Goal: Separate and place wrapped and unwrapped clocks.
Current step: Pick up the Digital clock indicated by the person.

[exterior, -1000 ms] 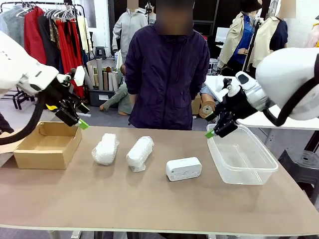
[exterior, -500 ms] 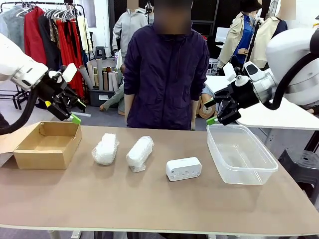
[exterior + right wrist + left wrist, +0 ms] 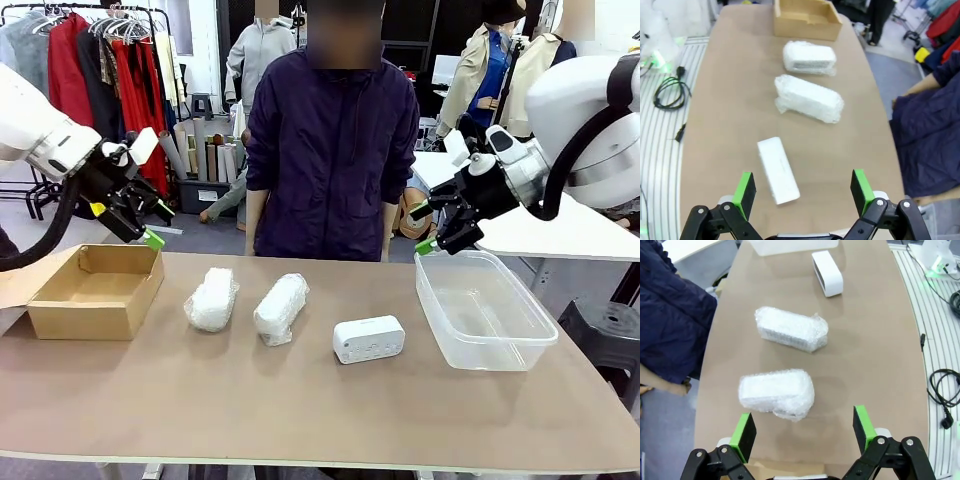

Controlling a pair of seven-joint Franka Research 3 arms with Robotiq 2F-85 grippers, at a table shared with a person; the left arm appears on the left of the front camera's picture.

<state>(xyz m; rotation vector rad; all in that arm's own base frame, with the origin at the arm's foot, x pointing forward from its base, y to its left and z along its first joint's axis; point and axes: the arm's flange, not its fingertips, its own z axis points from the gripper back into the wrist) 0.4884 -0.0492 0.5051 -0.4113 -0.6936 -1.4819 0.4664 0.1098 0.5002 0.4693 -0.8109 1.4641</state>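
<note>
Your table (image 3: 300,410) carries: left bubble-wrapped clock (image 3: 211,298) and right bubble-wrapped clock (image 3: 281,307), side by side nearer its far edge, and a bare white clock (image 3: 369,339) just right of them. A cardboard box (image 3: 95,290) sits at the left end and a clear tub (image 3: 485,315) at the right end. Your left gripper (image 3: 158,225) and right gripper (image 3: 422,228) hang above these, both wide and empty.

Bright, even light; sharp, wide-angle edges

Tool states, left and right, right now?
Left tool: open, holding nothing.
Right tool: open, holding nothing.
</note>
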